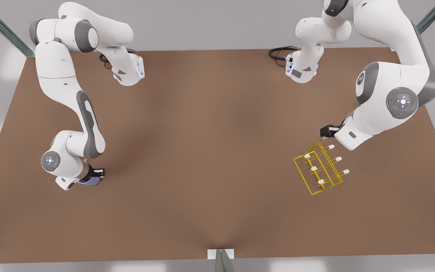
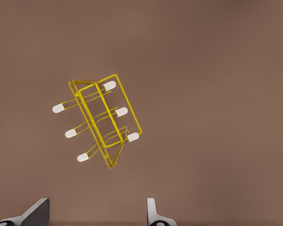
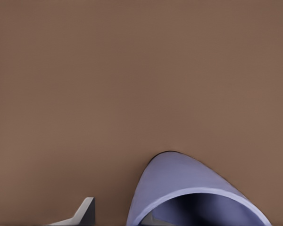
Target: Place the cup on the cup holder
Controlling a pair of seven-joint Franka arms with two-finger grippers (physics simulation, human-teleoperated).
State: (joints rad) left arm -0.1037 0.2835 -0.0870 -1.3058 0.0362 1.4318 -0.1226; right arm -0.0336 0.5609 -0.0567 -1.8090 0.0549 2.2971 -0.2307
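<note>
1. The right claw (image 1: 96, 174) sits low at the front view's left, right at the cup (image 1: 89, 181). In the right wrist view the cup (image 3: 188, 188) lies close up with its open mouth toward the camera, one finger (image 3: 85, 212) to the side of it and another seemingly inside the rim. I cannot tell whether the fingers have closed on the wall. If they have not, a lift would leave the cup on the worktop (image 1: 210, 151).

2. A pinch on one thin wall is a weak hold, so the cup could swing or slip during travel.

3. The holder (image 1: 321, 168) stands well apart, at the front view's right. A long carry across gives any loose grip time to fail.

4. The left claw (image 1: 325, 131) hangs just beside the holder, fingers (image 2: 35, 212) spread wide and empty, the holder (image 2: 96, 120) below it in its wrist view. It could block the incoming arm or knock the light wire frame.

5. The prongs are thin and slanted. A mouth that arrives off-axis would catch a white cap and tip the holder.
</note>
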